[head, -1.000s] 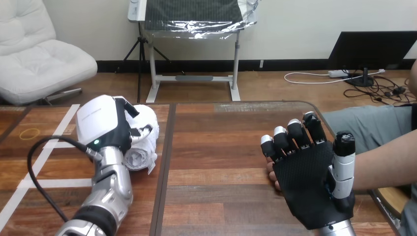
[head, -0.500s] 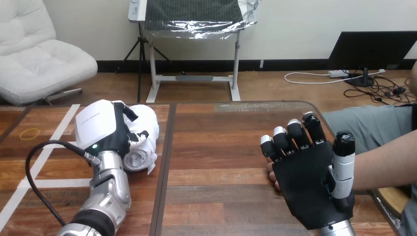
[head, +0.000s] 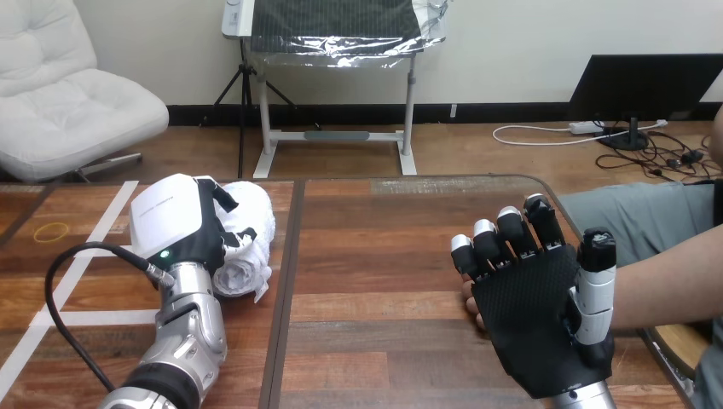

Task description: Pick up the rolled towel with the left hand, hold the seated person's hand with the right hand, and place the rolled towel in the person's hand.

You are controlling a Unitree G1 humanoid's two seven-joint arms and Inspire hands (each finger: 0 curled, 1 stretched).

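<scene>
The white rolled towel (head: 249,232) lies on the left half of the wooden table (head: 375,256). My left hand (head: 175,220) sits over it from the left, its white back up and its fingers curled round the roll. At the right my right hand (head: 537,311) is raised with its black palm facing me, fingers nearly straight and thumb upright. The person's hand (head: 471,304) is behind that palm, with just its fingertips showing past the left edge. I cannot tell whether the two touch. The person's forearm (head: 665,285) comes in from the right.
A yellow rubber band (head: 53,230) lies near the table's far left edge. White tape lines (head: 102,226) cross the left panel. A dark seam (head: 286,290) splits the tabletop between my hands. The table's rounded right corner is beside the person.
My left hand has shifted slightly left and settled on the towel, fingers wrapping it more closely. The right hand and the person's hand have not moved.
</scene>
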